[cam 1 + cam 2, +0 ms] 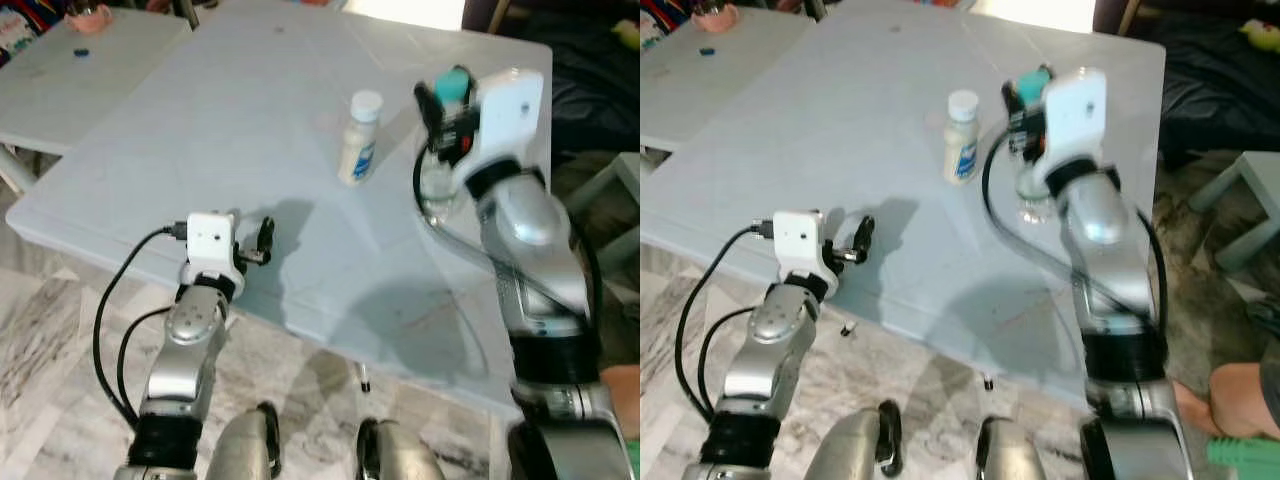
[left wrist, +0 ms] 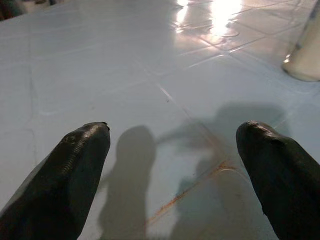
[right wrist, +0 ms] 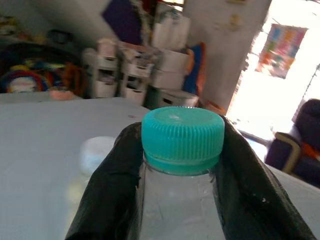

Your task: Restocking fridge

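A clear bottle [image 1: 436, 188] with a teal cap [image 1: 456, 84] stands at the right side of the pale table [image 1: 200, 130]. My right gripper [image 3: 182, 150] is shut on its neck just under the cap, with black fingers [image 3: 107, 190] on both sides. I cannot tell whether its base touches the table. A white bottle [image 1: 360, 138] with a white cap and blue label stands upright just left of it, untouched. My left gripper [image 1: 262, 240] hovers open over the table's near edge, its fingertips [image 2: 70, 170] wide apart with nothing between them.
A second pale table [image 1: 80, 70] at the back left carries a small blue cap [image 1: 81, 52]. A white stool [image 1: 1240, 190] and dark furniture stand on the right. A person's limb [image 1: 1230, 400] is at the lower right. Marble floor [image 1: 50, 350] lies below.
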You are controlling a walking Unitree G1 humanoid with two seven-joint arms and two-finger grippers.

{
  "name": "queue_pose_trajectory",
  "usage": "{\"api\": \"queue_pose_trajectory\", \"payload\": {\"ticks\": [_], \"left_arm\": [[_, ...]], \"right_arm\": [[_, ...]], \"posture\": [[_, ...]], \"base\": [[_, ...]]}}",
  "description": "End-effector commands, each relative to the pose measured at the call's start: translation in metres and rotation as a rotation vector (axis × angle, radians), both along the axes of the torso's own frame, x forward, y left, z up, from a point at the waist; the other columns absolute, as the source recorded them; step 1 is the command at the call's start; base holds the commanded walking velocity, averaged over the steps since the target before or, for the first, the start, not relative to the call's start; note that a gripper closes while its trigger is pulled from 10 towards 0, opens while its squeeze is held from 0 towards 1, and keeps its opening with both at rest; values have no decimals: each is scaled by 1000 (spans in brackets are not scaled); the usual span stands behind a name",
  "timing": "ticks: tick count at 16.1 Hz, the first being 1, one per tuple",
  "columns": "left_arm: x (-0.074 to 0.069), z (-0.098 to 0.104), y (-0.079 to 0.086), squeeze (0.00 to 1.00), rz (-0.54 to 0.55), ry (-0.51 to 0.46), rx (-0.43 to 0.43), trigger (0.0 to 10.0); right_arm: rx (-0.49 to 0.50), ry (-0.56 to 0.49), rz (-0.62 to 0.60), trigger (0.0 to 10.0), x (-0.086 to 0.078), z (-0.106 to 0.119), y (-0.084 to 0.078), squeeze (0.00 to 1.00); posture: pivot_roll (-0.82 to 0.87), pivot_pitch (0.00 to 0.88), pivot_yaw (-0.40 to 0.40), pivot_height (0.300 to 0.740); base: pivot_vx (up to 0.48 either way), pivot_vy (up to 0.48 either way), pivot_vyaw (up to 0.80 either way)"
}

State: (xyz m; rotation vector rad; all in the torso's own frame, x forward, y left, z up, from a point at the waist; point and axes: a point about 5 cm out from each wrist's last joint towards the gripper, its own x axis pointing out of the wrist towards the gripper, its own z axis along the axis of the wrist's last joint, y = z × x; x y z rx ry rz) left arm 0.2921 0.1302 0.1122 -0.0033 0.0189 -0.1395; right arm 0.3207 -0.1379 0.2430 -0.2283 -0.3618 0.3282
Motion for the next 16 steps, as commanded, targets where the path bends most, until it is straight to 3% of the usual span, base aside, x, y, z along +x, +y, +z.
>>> {"api": "queue_pose_trajectory", "payload": {"ticks": [1, 5, 8, 10, 13, 16], "left_arm": [[-3, -8, -2, 0, -2, 36, 12, 10000], [-9, -20, 2, 0, 48, 72, 2, 10000], [-8, -21, -2, 0, 30, 73, 10, 10000], [-7, -21, -3, 0, 30, 71, 11, 10000], [-7, -20, -2, 0, 48, 61, 10, 10000], [-8, -19, 1, 0, 62, 57, 15, 10000]], "right_arm": [[-7, 161, 53, 10000, -2, -34, 10, 0], [52, 137, 90, 10000, -32, -52, 14, 0], [-40, 106, 139, 10000, -44, -57, 20, 0], [-36, 116, 138, 10000, -46, -61, 21, 0], [57, 78, 26, 10000, -42, -55, 21, 0], [127, 46, -140, 10000, -39, -55, 9, 0]], "posture": [[-17, 149, 37, 740], [-13, 126, 25, 740], [-26, 111, 32, 740], [-26, 109, 29, 740], [-16, 109, 7, 740], [-12, 122, 16, 740]], "base": [[0, 0, 0], [-127, 0, 0], [-261, 0, 0], [-266, 0, 0], [-266, 0, 0], [-269, 0, 0]]}}
